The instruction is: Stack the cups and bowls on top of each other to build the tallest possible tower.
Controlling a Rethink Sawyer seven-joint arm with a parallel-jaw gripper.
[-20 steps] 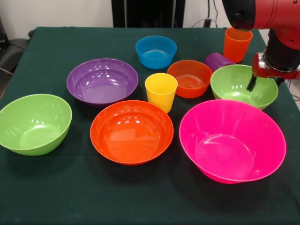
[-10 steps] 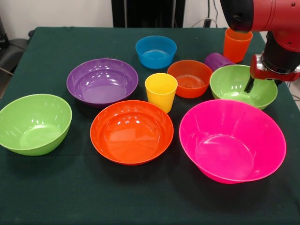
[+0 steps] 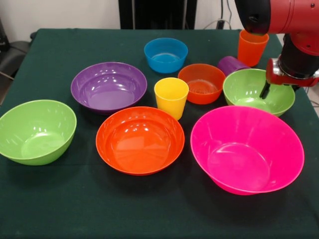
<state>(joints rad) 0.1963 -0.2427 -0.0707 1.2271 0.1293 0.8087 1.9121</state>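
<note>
A: What sits on the surface [image 3: 60, 199]?

B: It wears a dark green cloth, matte and slightly fuzzy. On it stand glossy, smooth plastic pieces, all round. The huge pink bowl [image 3: 246, 148] is nearest the camera on the right, deep with flaring walls. The large orange bowl [image 3: 140, 139] lies just beside it to the left, shallower. A green bowl [image 3: 37, 131] stands at the left edge, and a wide purple bowl [image 3: 108, 85] behind it.

A: And the smaller ones?

B: The yellow cup [image 3: 171, 96] stands upright in the middle, tapered, just behind the large orange bowl. The small orange bowl [image 3: 201, 83] is just beside it to the right; the small blue bowl [image 3: 165, 55] is farther back, straight-walled. The purple cup [image 3: 231, 64] lies tipped on its side between the small orange bowl and the second green bowl [image 3: 258, 91]. The orange cup [image 3: 251, 47] stands upright at the back right.

A: Is anything stacked?

B: No, every bowl and cup stands singly; no tower is built.

A: The tool?

B: The tool [image 3: 265, 90] hangs from a red and black arm [image 3: 294, 30] at the right, with one dark finger [image 3: 266, 88] dipping inside the second green bowl's far right rim. I cannot tell whether the tool is apart or together, nor whether it touches the bowl.

A: Any writing?

B: None that can be read.
</note>
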